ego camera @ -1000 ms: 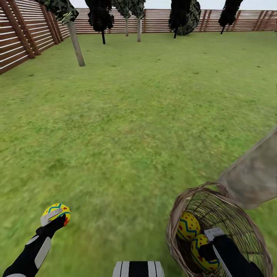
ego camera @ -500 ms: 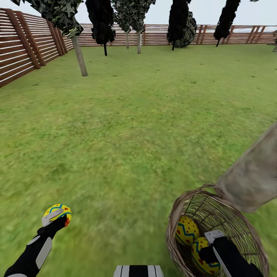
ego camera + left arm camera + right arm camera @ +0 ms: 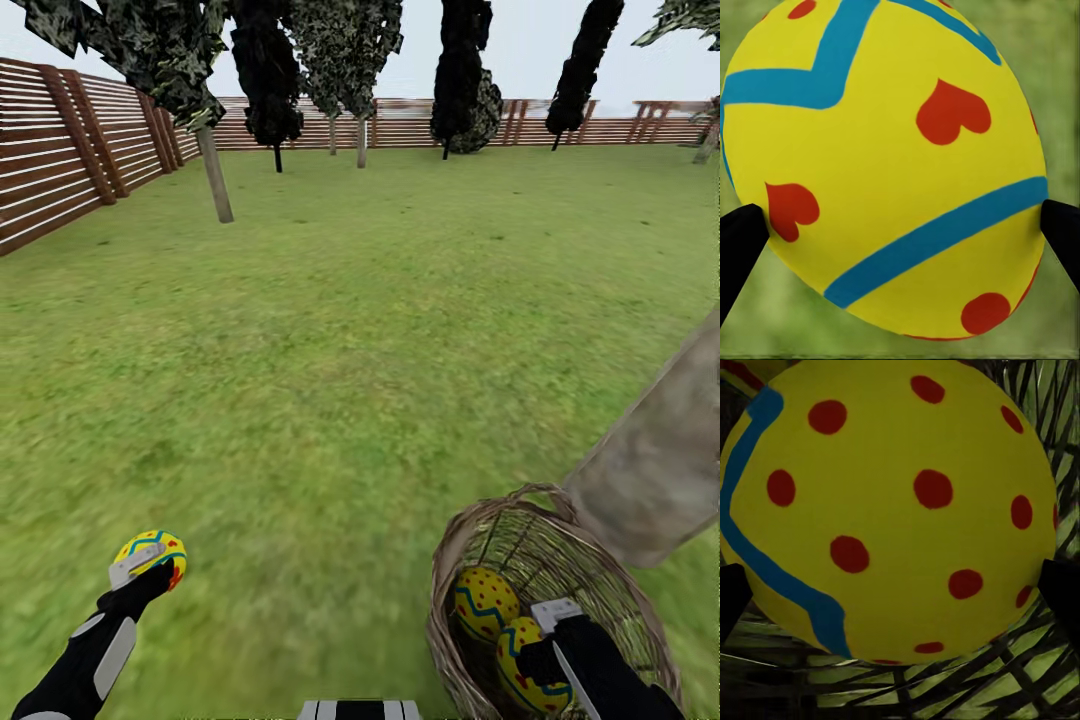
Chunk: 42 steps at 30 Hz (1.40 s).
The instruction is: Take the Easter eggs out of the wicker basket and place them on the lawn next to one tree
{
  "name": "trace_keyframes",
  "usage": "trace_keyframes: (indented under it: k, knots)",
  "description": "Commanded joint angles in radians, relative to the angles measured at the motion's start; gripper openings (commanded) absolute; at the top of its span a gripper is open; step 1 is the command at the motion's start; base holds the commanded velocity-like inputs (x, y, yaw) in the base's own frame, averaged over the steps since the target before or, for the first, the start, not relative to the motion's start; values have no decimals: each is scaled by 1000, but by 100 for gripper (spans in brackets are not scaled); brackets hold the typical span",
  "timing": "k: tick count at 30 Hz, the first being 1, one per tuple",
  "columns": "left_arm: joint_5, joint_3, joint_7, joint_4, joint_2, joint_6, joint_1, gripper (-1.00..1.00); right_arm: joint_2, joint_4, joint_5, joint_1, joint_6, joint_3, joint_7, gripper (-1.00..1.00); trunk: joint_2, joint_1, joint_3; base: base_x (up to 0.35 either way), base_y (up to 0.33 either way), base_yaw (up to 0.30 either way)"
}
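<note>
One Easter egg [image 3: 148, 553], yellow with blue zigzags and red hearts, is already out of the wicker basket [image 3: 600, 580] and sits between the fingers of the left end effector [image 3: 148, 566], which is closed on it and holds it above the lawn [image 3: 340, 340] at the lower left of the head view; the left wrist view shows the same egg [image 3: 885, 165] with a dark fingertip [image 3: 739, 240] at each side. Two eggs are in the basket at the lower right. The right end effector [image 3: 545, 650] is inside the basket and is closed around the nearer egg [image 3: 530, 670], the one with red dots and a blue stripe [image 3: 900, 510], with a dark finger on each side of it in the right wrist view. The other egg [image 3: 484, 602] lies just beside it, against the basket wall. A thick mottled trunk [image 3: 660, 470] rises just behind the basket; I think this is the tree that is nearest. So the task is, in my judgement, about one third done for the taking out, and nothing is placed: no egg lies on the grass next to a tree yet. Compared with the earlier pictures, the whole head view has tilted upward, so more sky and the crowns of the far trees [image 3: 215, 170] by the fence [image 3: 60, 170] appear; the arms, the eggs and the basket keep the same arrangement, only a little lower in the picture.
</note>
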<state>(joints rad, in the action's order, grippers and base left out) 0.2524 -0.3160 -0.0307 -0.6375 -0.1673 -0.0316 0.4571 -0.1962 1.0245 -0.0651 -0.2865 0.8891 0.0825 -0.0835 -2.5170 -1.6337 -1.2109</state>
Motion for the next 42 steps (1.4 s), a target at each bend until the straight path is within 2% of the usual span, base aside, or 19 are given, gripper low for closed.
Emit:
trace_keyframes:
  k: [1, 12, 16, 36, 37, 42]
  knots:
    - [10, 1, -3, 1, 5, -3, 0, -100, -1, -11, -7, 0, 4, 1, -8, -100, 0, 1, 3, -298, 0, 0]
    - [11, 2, -3, 0, 12, -2, 0, -100, 1, -30, -5, 0, -10, 1, -7, -100, 3, 6, 46, -83, 0, 0]
    - [11, 2, -3, 1, 11, -2, 0, -100, 15, -32, -16, 0, -12, 0, -7, -100, 3, 8, 61, -13, 0, 0]
    - [10, 7, 13, -6, 9, -10, 0, -100, 14, -32, -9, 0, -28, -3, -7, -100, 8, 17, 139, -2, 0, -43]
    - [10, 6, 17, -9, 8, -21, 0, -100, 14, -32, -9, 0, -28, -2, -7, -100, 8, 17, 142, 0, 0, 0]
    - [10, 8, 35, -11, 11, -177, 0, -100, 15, -32, -7, 0, -29, 2, -14, -100, 10, 19, 162, 0, 0, 0]
